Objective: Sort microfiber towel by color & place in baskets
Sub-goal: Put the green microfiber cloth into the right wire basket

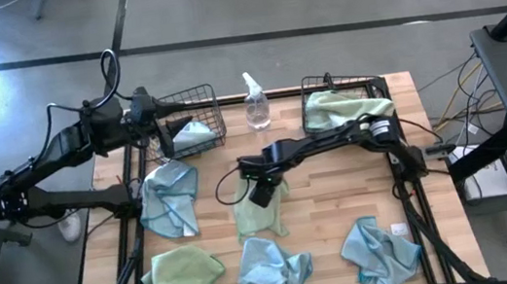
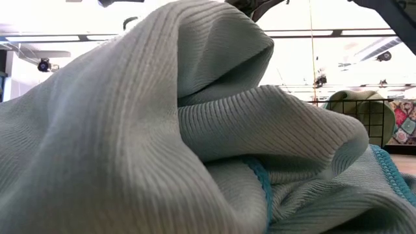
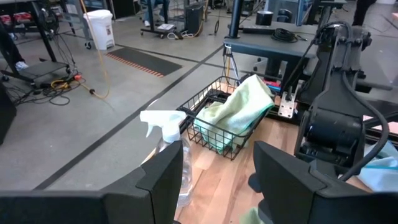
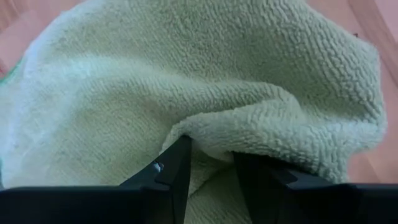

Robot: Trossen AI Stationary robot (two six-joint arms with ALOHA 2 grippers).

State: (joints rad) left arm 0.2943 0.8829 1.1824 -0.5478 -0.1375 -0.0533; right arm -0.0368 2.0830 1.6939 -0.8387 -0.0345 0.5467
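Right jaws part open at green towel [image 4: 205,93] fold mid-bench [image 1: 314,232]; my left jaws spread, above left basket [image 1: 192,106].

Dark jointed arms, looping black cables

Robotics lab or workshop. Bare concrete floor [image 1: 216,9] with dark tape lines beyond bench's far edge. Wooden bench [image 1: 322,211] in black metal frame. Cables [image 3: 43,84] loose on floor, white bin [image 3: 99,28], black equipment stands, striped floor mat [image 3: 140,61].
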